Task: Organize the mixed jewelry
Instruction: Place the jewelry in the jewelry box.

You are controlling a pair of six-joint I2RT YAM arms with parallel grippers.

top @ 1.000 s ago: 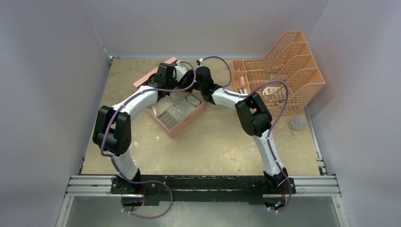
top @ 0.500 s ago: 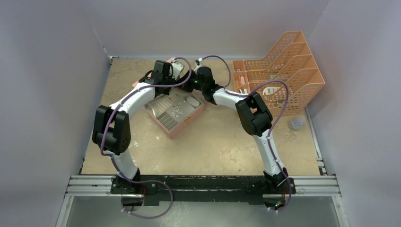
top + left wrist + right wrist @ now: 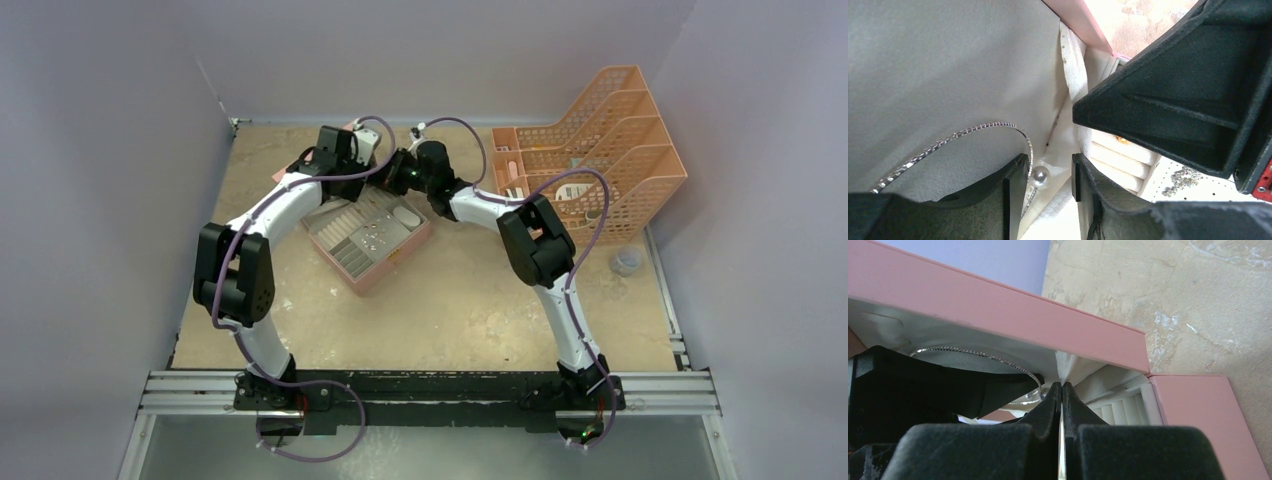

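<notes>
Two arms (image 3: 280, 205) arched, left gripper (image 3: 1050, 176) (jaws parted)

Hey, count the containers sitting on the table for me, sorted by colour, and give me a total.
Pink, the open pink jewelry box: 1
Orange, the orange mesh rack: 1
Clear, the small clear container: 1
Total: 3
</notes>
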